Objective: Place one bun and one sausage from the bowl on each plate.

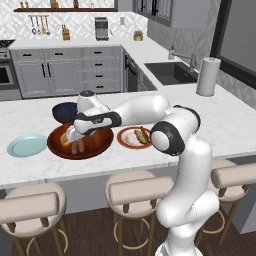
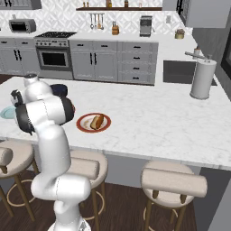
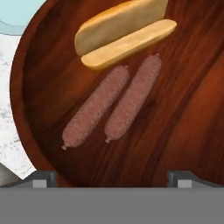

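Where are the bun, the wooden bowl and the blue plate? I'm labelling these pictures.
bun (image 3: 124, 33), hand view, on its split side.
wooden bowl (image 3: 183, 113), hand view, on its bare floor.
blue plate (image 1: 26, 145), left base view, on its flat middle.

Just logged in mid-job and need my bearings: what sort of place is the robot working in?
A home kitchen, by the look of it. There is an oven with a stovetop set in grey cabinets, a sink with a faucet in the counter, and bar stools along the marble island.
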